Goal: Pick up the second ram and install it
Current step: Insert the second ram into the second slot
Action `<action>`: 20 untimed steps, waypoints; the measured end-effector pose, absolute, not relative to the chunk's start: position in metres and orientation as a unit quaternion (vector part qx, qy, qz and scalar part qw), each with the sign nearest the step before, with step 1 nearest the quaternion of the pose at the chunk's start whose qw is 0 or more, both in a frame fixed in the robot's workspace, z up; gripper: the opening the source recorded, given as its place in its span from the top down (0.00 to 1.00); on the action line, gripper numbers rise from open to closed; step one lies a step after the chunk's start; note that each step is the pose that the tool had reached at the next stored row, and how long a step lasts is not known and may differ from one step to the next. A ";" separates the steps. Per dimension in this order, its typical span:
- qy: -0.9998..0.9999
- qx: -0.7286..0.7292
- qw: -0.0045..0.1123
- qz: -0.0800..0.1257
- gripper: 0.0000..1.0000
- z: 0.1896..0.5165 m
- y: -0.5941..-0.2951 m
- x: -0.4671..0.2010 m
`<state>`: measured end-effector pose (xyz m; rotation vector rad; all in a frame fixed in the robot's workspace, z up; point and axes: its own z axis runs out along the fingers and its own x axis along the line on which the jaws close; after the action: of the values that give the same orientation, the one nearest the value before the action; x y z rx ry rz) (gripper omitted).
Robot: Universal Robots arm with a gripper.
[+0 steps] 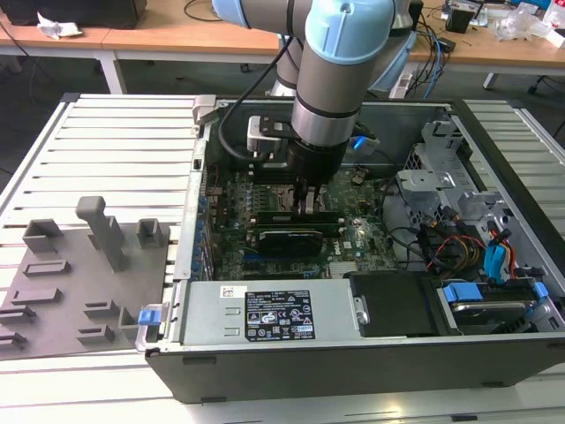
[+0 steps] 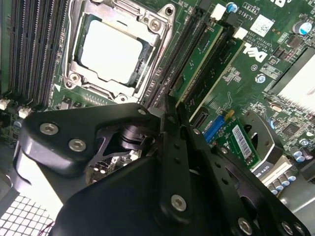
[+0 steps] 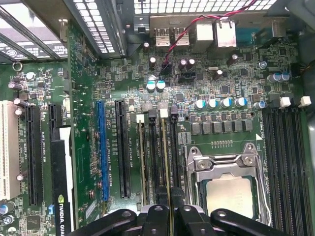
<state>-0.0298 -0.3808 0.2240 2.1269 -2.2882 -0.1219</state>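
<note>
The second ram (image 3: 166, 162) is a thin green stick standing on edge in a black slot beside the CPU socket (image 3: 229, 187). The middle of it runs between my fingertips. My gripper (image 3: 170, 216) is shut on it, low over the motherboard (image 1: 353, 234) inside the open computer case. In the second wrist view the second ram (image 2: 201, 59) leads away from the gripper (image 2: 172, 105). Another green stick (image 2: 222, 69) sits upright two slots over, also seen edge-on as the other stick (image 3: 142, 162). In the exterior view the gripper (image 1: 308, 205) reaches straight down into the case.
A grey tray (image 1: 53, 291) with raised blocks lies on the slatted table at the exterior view's left. A black graphics card (image 1: 287, 238) sits close to the gripper. The power supply (image 1: 265, 314) lines the near wall. Drive cages and cables (image 1: 468, 230) crowd the exterior view's right.
</note>
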 end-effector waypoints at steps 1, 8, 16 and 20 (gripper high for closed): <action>-0.732 0.680 0.008 -0.039 0.86 0.224 -0.381 -0.030; -0.734 0.678 0.005 -0.041 0.86 0.224 -0.381 -0.030; -0.737 0.675 0.003 -0.044 0.86 0.224 -0.382 -0.030; -0.737 0.675 0.002 -0.044 0.86 0.222 -0.384 -0.030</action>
<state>-0.0298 -0.3838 0.2223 2.1170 -2.3106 -0.1389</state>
